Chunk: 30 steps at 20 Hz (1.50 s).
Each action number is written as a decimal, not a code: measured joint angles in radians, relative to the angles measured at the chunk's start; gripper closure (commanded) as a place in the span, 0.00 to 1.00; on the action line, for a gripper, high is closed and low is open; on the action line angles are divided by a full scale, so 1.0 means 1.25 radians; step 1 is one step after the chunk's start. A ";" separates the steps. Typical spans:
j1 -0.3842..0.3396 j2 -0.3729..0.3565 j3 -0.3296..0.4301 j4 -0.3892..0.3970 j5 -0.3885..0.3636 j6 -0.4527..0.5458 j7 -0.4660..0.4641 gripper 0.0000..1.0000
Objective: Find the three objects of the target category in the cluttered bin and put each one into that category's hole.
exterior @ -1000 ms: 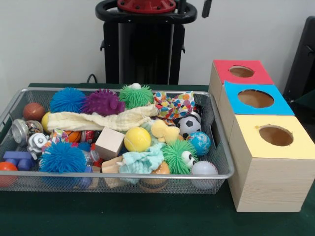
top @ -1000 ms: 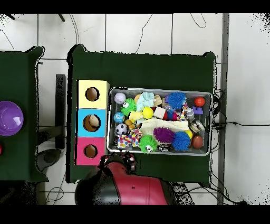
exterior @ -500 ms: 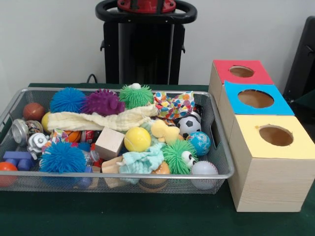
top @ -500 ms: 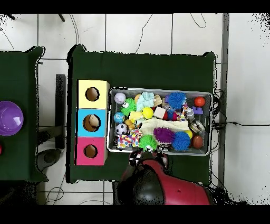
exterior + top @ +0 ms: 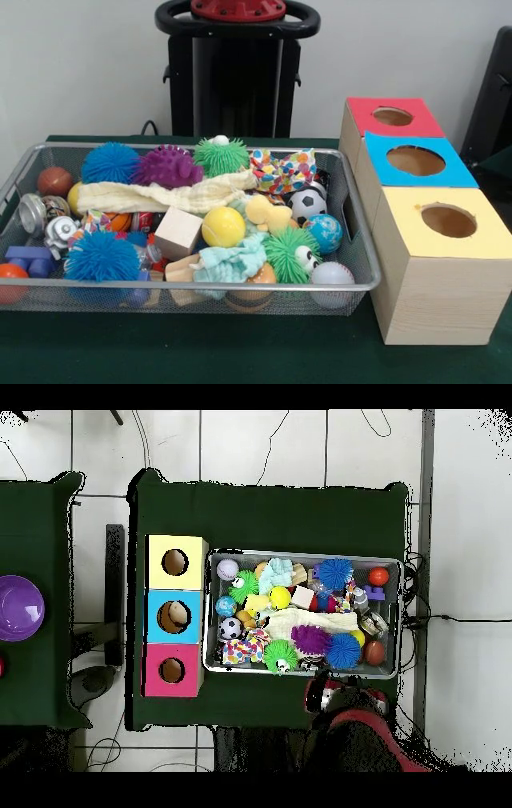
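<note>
The silver wire-mesh bin [image 5: 200, 286] is full of toys; it also shows in the overhead view [image 5: 300, 554]. A bunch of white fabric with coloured dots [image 5: 284, 170] lies at its back right corner, seen from above next to the soccer ball [image 5: 240, 650]. Another dotted piece [image 5: 96, 218] peeks out at the left [image 5: 350, 597]. The yellow-topped box's round hole [image 5: 449, 220] [image 5: 175, 562] is open. My red and black arm [image 5: 350, 729] is outside the bin, at its base-side edge. The gripper can be made out in the overhead view.
The blue-topped box [image 5: 416, 160] and the red-topped box [image 5: 392, 117] stand behind the yellow one. A cream cloth [image 5: 160, 194], a mint cloth [image 5: 232, 262], spiky balls and a wooden cube [image 5: 178, 232] crowd the bin. A purple bowl [image 5: 18, 606] sits on a side table.
In the overhead view the arm has swung from beside the red box to the right, along the bin's base-side edge. Nothing in the bin has moved.
</note>
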 measured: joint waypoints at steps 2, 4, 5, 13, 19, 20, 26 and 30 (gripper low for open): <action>-0.021 -0.031 0.002 0.014 0.024 0.000 -0.056 0.00; -0.032 -0.060 0.002 0.023 0.046 0.000 -0.117 0.00; -0.037 -0.078 0.002 0.025 0.060 0.000 -0.161 0.00; -0.059 -0.130 0.002 0.040 0.231 -0.005 -0.435 0.00; -0.058 -0.132 0.002 0.084 0.465 -0.051 -0.694 0.00; -0.057 -0.132 0.002 0.089 0.489 -0.057 -0.723 0.00; -0.043 -0.129 0.002 0.121 0.691 -0.108 -1.014 0.00; -0.036 -0.125 0.002 0.122 0.763 -0.113 -1.136 0.00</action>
